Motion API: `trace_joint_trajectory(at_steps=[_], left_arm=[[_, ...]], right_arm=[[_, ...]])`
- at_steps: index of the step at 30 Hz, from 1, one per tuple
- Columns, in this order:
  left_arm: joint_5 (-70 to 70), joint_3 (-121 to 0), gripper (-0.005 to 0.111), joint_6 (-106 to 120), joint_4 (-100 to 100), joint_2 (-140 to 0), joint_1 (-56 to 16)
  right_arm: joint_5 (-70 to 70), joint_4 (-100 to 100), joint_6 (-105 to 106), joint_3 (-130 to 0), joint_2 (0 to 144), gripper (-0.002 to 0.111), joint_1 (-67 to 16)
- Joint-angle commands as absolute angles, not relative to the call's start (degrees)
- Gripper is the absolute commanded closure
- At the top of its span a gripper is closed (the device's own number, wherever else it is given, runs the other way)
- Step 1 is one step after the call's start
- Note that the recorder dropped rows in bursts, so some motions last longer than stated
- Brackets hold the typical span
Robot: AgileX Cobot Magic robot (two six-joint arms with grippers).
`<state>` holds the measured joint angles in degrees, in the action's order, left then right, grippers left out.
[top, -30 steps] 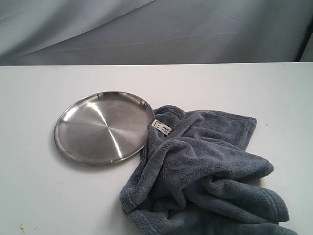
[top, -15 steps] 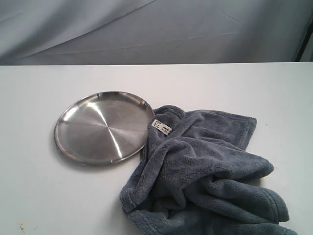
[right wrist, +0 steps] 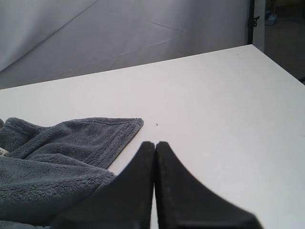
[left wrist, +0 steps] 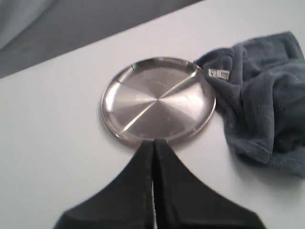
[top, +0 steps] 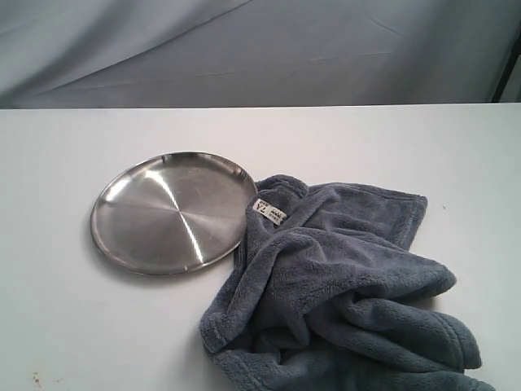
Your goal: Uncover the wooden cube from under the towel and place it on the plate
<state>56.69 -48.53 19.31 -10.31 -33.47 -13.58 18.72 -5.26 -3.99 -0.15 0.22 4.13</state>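
The shiny steel plate (top: 171,210) lies left of centre on the white table, with nothing on it. The grey-blue towel (top: 342,285) is bunched up to its right, one fold with the white label (top: 269,213) touching the plate's rim. The wooden cube is hidden. My left gripper (left wrist: 154,142) is shut and empty, its tips high over the table, well short of the plate (left wrist: 157,98), with the towel (left wrist: 262,105) off to one side. My right gripper (right wrist: 155,143) is shut and empty, held well short of the towel's hemmed corner (right wrist: 71,138). Neither gripper shows in the exterior view.
The white table (top: 81,326) ends at a far edge in front of a grey cloth backdrop (top: 260,49). In the right wrist view the table's side edge (right wrist: 281,67) runs close to a dark stand.
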Motion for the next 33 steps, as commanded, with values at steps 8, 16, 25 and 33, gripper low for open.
trace_joint_trajectory(at_steps=[8,16,25,33], left_arm=[[63.48,-48.94,0.107,19.49,-3.07,-50.90,-26.65],[66.99,-49.03,0.107,16.55,-2.38,-63.37,-42.90],[68.95,-61.64,0.107,5.06,-0.69,-78.43,-59.81],[69.96,-82.10,0.107,4.30,-0.91,-95.70,-64.26]], right_arm=[[18.70,-5.45,-3.70,0.00,0.00,0.108,4.57],[18.70,-5.45,-3.70,0.00,0.00,0.108,4.57],[18.70,-5.45,-3.70,0.00,0.00,0.108,4.57],[18.70,-5.45,-3.70,0.00,0.00,0.108,4.57]])
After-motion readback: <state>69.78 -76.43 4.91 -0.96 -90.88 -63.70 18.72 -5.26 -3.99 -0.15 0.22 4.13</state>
